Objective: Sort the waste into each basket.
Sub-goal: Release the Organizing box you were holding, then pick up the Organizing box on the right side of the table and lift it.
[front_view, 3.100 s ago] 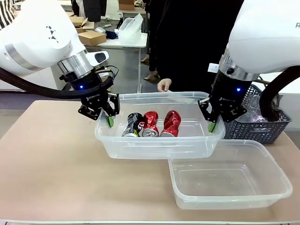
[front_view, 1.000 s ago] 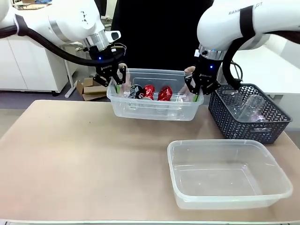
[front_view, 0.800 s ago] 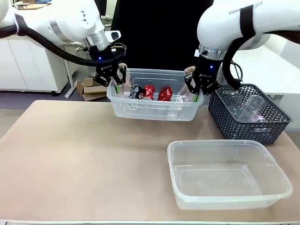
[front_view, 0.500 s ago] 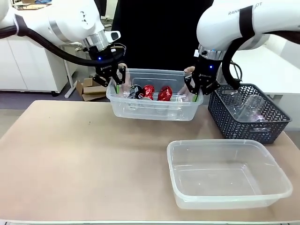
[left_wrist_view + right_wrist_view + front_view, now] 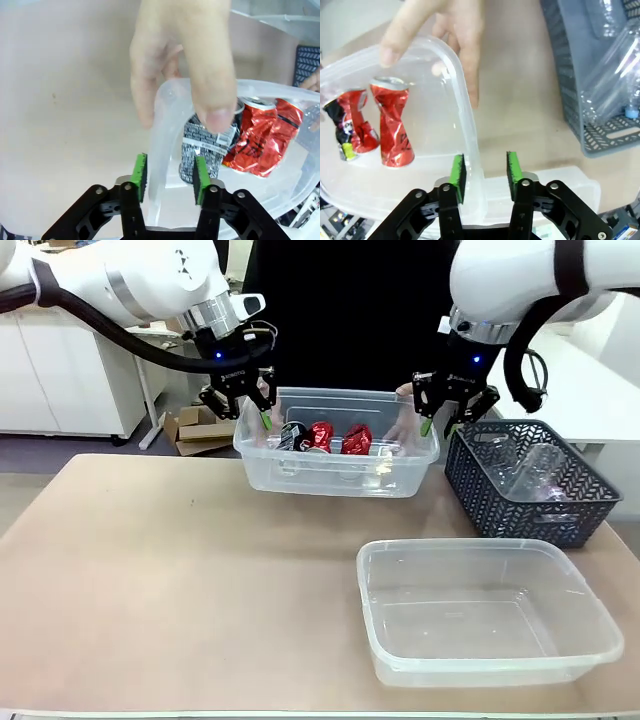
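A wide light-beige tabletop point(image 5: 150, 570) with a rounded near edge is spread across the foreground; it is evenly lit, and only soft shadows are cast on it. Behind it at the left, white flat-fronted cabinets point(image 5: 70, 380) are seen standing on a blue-grey floor point(image 5: 60, 445). A brown open cardboard box point(image 5: 190, 428) is set on that floor beside the cabinets. At the far right a white flat tabletop point(image 5: 600, 380) is seen.

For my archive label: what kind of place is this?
Probably a robotics lab or test room: a white left arm and right arm work at a beige table, with white cabinets and an open cardboard box behind.
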You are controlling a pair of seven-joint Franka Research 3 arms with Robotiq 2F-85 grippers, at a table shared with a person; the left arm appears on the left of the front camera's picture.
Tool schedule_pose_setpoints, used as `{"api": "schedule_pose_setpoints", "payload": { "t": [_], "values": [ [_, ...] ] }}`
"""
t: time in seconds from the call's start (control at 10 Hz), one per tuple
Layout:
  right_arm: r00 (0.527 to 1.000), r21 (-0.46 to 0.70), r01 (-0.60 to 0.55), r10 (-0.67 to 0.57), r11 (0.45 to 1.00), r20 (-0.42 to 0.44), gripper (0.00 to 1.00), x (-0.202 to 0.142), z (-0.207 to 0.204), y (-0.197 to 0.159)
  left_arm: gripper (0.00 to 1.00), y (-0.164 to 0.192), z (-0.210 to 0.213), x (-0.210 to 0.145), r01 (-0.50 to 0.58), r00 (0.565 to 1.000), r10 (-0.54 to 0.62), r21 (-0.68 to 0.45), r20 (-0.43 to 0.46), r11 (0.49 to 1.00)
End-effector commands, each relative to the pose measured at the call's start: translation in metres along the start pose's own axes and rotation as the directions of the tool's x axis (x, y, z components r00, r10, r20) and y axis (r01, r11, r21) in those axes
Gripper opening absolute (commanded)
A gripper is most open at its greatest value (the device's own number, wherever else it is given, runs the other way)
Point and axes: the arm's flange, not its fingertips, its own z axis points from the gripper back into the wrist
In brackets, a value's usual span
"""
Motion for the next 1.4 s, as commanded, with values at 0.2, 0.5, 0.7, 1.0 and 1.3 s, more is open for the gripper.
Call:
{"api": "schedule_pose_setpoints", "payload": {
  "t": [0.2,0.5,0.7,1.0,1.3],
  "values": [
    [1.0,0.02,-0.026,0.026,0.999,0.018,1.0,-0.004,-0.007,-0.009,1.0,0.011,0.009,-0.019,-0.005,0.998,0.005,0.0,0.055,1.0],
    [0.999,0.026,-0.027,0.026,0.999,0.02,1.0,-0.005,-0.008,-0.01,1.0,0.014,0.01,-0.021,-0.003,0.998,0.004,-0.007,0.059,1.0],
    [0.999,0.001,-0.002,0.002,1.0,0.035,1.0,-0.005,-0.018,-0.008,1.0,0.015,0.008,-0.021,-0.012,0.999,0.012,-0.005,0.047,1.0],
    [1.0,-0.001,0.0,0.0,1.0,0.005,1.0,-0.005,-0.006,-0.005,1.0,0.007,0.01,-0.015,-0.007,0.999,0.007,0.004,0.044,1.0],
    [1.0,-0.001,0.0,0.0,1.0,0.005,1.0,-0.005,-0.006,-0.005,1.0,0.007,0.01,-0.015,-0.007,0.999,0.007,0.004,0.044,1.0]
  ]
}}
